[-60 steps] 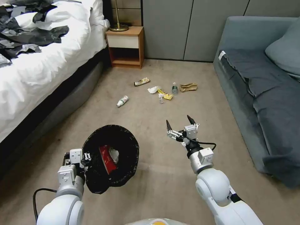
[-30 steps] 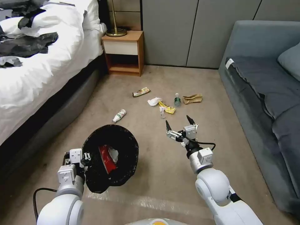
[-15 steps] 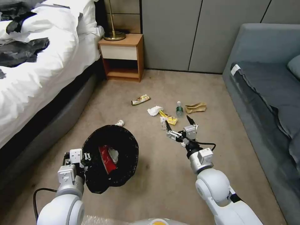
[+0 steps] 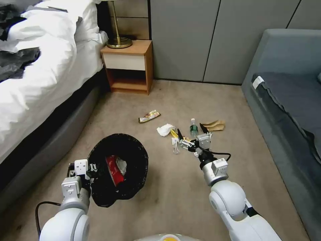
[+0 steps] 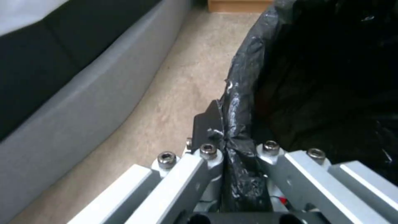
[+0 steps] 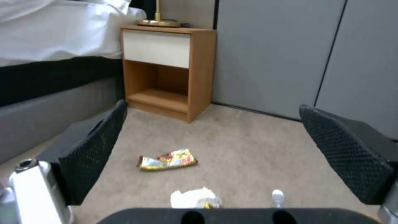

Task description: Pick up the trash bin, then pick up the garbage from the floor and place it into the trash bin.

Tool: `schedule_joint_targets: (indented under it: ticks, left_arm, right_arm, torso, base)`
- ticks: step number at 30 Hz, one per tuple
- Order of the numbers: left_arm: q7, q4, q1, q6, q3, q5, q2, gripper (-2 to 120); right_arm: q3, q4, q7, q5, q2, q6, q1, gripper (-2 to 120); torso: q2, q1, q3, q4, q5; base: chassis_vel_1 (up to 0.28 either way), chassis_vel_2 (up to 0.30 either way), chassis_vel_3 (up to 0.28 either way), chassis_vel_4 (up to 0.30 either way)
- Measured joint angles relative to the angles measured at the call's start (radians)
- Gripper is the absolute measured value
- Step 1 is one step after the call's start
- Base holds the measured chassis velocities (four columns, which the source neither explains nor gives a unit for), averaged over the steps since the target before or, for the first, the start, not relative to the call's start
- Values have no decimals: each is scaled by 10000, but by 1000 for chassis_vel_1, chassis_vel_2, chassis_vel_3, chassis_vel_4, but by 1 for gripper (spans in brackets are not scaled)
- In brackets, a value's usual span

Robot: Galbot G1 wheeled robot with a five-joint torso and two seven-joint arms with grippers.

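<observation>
Meanwhile, left pincer [image 4: 87, 169] clamps the trash bin [image 4: 117, 167] rim — right pincer [image 4: 191, 131], spread apart, hangs beside that bin.

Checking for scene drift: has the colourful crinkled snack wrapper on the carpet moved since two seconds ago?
No. The colourful snack wrapper keeps its spot before the wooden nightstand; the camera advanced.

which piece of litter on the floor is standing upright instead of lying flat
The small clear bottle with the white cap and green label, just ahead of the open right gripper. The colourful wrapper, paper wad and brown bag lie flat.
</observation>
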Motion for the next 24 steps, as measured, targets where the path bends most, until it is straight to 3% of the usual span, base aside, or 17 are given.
schedule_joint_targets:
  ticks: [24]
  left_arm:
    - [3,-8,26,-31,-12,-1,11,1]
  right_arm:
    - [11,9,-62,-8,-19,11,-47,100]
  torso:
    - [-1,1,2,0,-2]
  base:
    - [-167,164,165,-169]
